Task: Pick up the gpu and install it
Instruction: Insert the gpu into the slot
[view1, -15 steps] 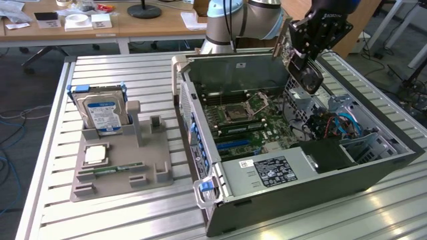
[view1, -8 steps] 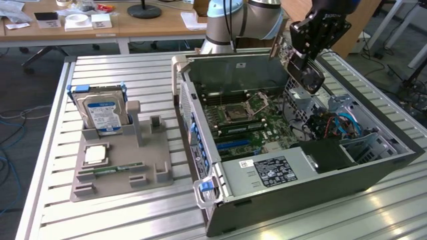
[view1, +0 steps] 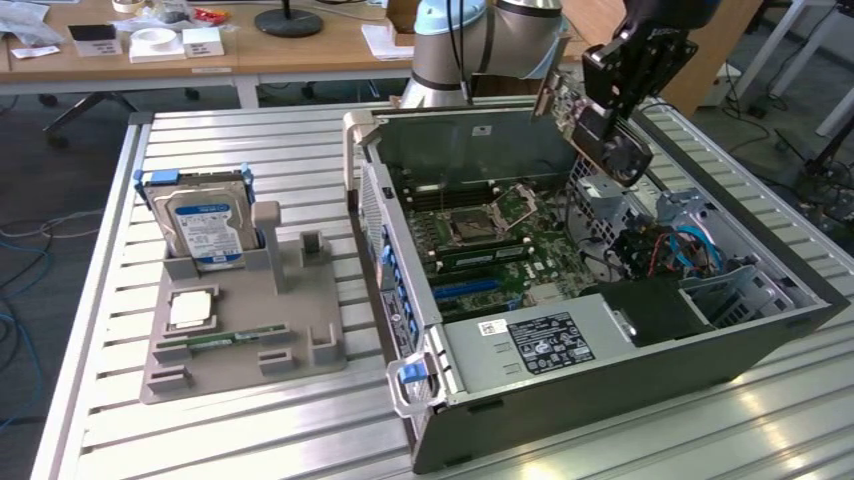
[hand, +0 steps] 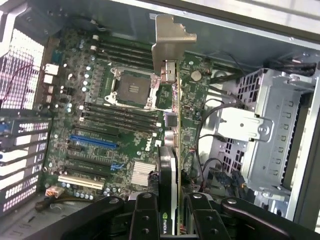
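Observation:
The gpu (view1: 611, 145) hangs tilted above the far end of the open computer case (view1: 747, 350), with my gripper (view1: 603, 118) shut on it. In the wrist view the gpu (hand: 170, 150) shows edge-on, its silvery end bracket (hand: 170, 40) pointing away from me. My two black fingers (hand: 145, 217) clamp the card from both sides, and my gripper (hand: 172, 217) is centred on it. Below the card lies the green motherboard (hand: 125, 125) with a blue expansion slot (hand: 95, 141). The card is apart from the board.
A grey parts holder (view1: 240, 350) at the exterior view's left carries a silver hard drive (view1: 207, 225), a processor (view1: 191, 310) and a green memory stick (view1: 234, 337). Inside the case are a drive cage (hand: 270, 145), cables and a power supply (view1: 547, 340). Desks stand behind the slatted table (view1: 200, 140).

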